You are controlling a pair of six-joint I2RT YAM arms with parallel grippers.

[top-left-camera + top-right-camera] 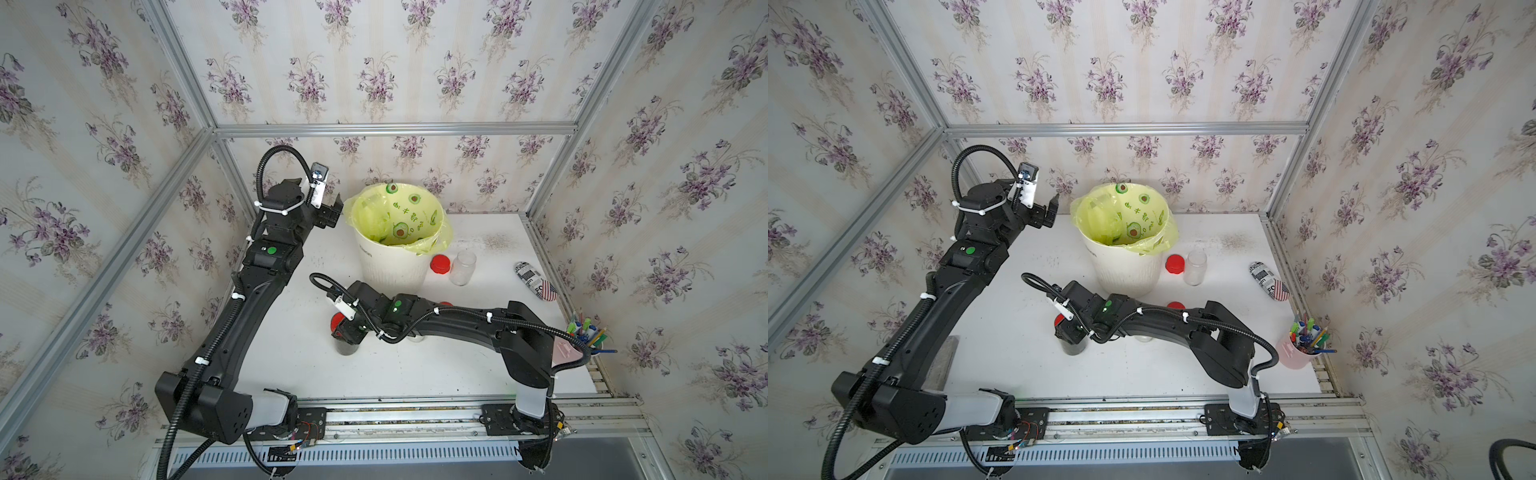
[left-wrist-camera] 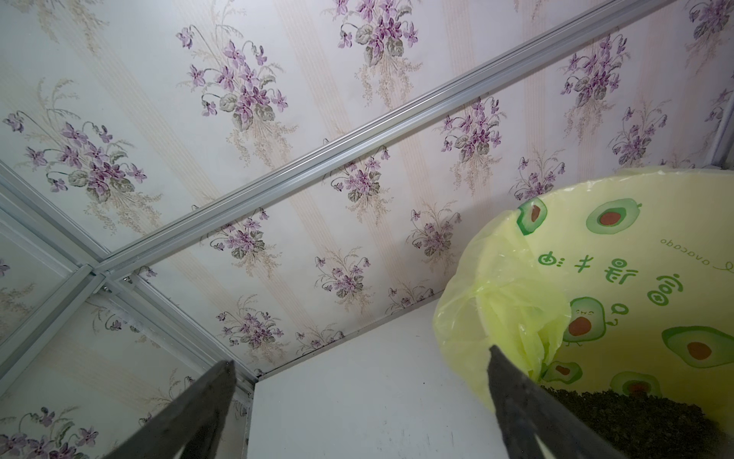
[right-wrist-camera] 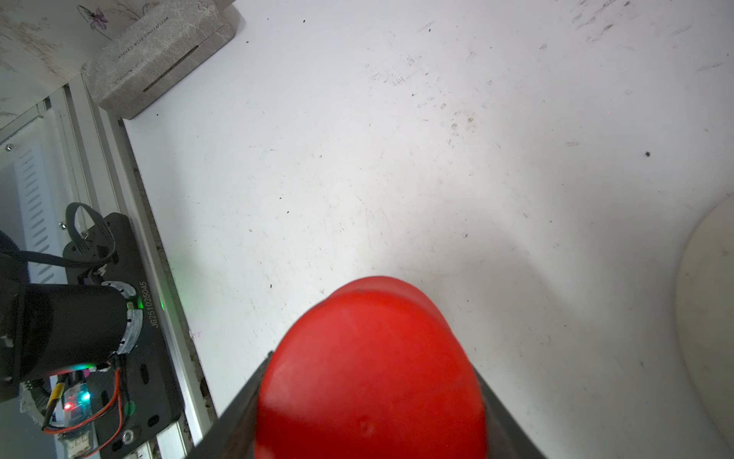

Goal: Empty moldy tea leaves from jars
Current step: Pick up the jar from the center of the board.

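Jars of the task, shown as the lid is grasped. The filled jar (image 1: 347, 348), dark with tea leaves (image 1: 1073, 348), stands upright on the worktop (image 1: 436, 374). It is on the robot's side of the white bin (image 1: 390, 266) and apart from it. Its long axis is vertical.

The right hand (image 3: 371, 369) reaches this jar from the right, at a slant to that axis. Its fingers (image 3: 242, 401) press against opposite sides of the red lid (image 3: 369, 349), which fills the gap between them.

The left hand (image 2: 360, 356) hangs spread and empty beside the bin's rim, to the left of the bin.

An empty jar (image 1: 462, 268) stands lidless near the bin, with a loose lid (image 1: 440, 264) between the two. A dark bed of leaves lies in the bin's liner (image 2: 595, 246).

The coming move is judged to be a lift of the jar by its lid, towards the bin and the left hand. The right arm is the nearer one, and nothing steadies the jar's body, so the jar may rise with its lid.
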